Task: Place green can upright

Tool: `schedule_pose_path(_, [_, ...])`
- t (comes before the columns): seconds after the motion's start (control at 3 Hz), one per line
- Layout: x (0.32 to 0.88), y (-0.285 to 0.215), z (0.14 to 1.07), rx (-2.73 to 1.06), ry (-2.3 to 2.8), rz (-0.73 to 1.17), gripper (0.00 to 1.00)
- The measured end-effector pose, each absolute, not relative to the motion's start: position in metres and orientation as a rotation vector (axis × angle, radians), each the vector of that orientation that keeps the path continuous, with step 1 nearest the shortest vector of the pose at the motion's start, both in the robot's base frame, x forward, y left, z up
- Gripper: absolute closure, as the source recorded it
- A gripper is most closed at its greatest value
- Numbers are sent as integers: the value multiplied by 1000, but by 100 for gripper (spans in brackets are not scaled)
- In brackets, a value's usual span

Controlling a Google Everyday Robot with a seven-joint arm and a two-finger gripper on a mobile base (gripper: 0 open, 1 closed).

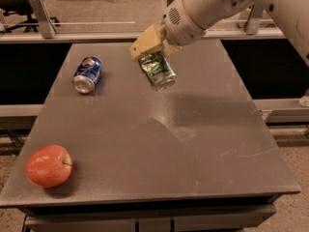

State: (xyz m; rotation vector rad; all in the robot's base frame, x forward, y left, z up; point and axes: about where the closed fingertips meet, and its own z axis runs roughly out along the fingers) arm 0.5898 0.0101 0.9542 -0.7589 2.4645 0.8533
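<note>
- The gripper [152, 51] hangs over the far middle of the table [203, 158], clamped on the green can [157, 71].
- The can is in the air, tilted, its silver end jutting down below the tan fingers [145, 41].
- I'd call this the carrying step. Next, the can needs turning vertical and lowering onto bare tabletop, away from the blue can [88, 74] far left.

A cream-white arm [212, 6] with a round wrist grille is seen. Its tan pincer [153, 52] is held above the bench [217, 178].
</note>
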Motion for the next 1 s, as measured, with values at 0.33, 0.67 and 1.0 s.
schedule_pose_path(0.33, [594, 13, 953, -815, 2476, 784, 100])
schedule_pose_path(0.67, [603, 20, 959, -1012, 2424, 771, 100])
schedule_pose_path(1.0, [599, 28, 972, -1307, 2276, 877, 100])
